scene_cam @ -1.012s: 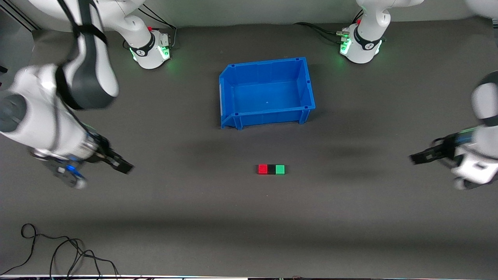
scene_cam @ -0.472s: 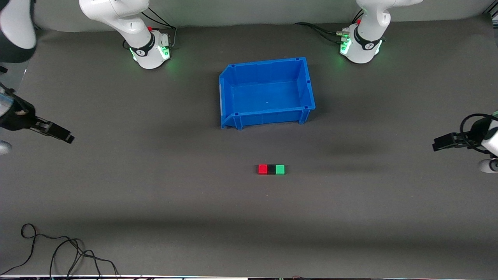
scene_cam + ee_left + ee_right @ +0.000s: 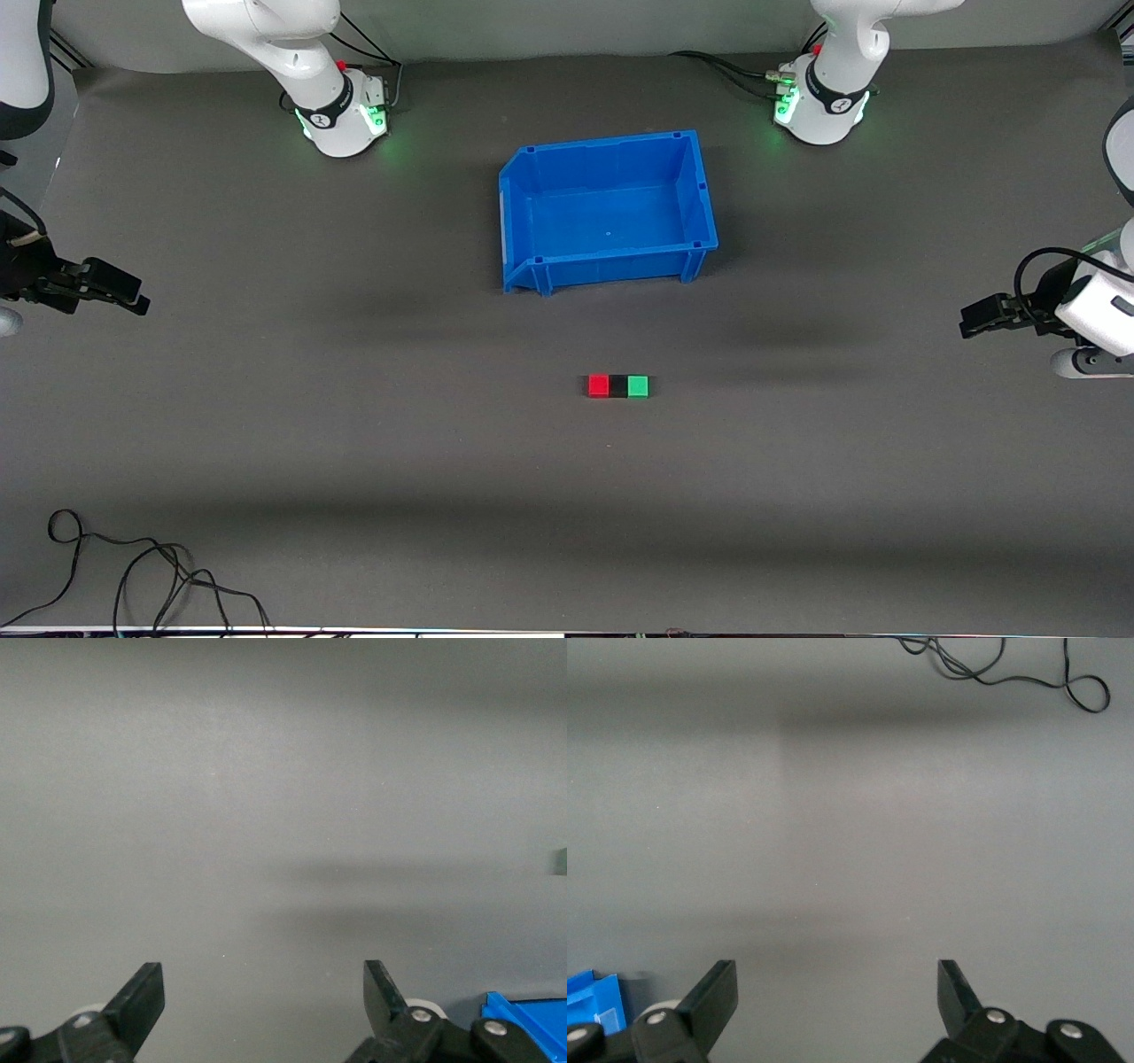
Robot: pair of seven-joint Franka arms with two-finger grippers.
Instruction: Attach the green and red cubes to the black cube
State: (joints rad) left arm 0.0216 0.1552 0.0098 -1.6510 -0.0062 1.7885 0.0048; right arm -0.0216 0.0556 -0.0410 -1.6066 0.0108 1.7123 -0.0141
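both my grippers hang spread and empty, left gripper point(image 3: 974, 317) and right gripper point(image 3: 124, 292) over the table's two ends. red cube point(image 3: 599, 385), black cube point(image 3: 617, 386) and green cube point(image 3: 638, 385) touch in a row nearer the camera than the blue bin point(image 3: 532, 168), its long axis running arm to arm, neither arm clearly closer. bare dark table point(image 3: 354, 461) surrounds them.

3 cubes joined in a row on tabletop.
Red cube point(image 3: 599, 385), black cube point(image 3: 617, 386) in the middle, green cube point(image 3: 638, 385); touching, flat, nearer front cam than blue bin point(image 3: 534, 271).
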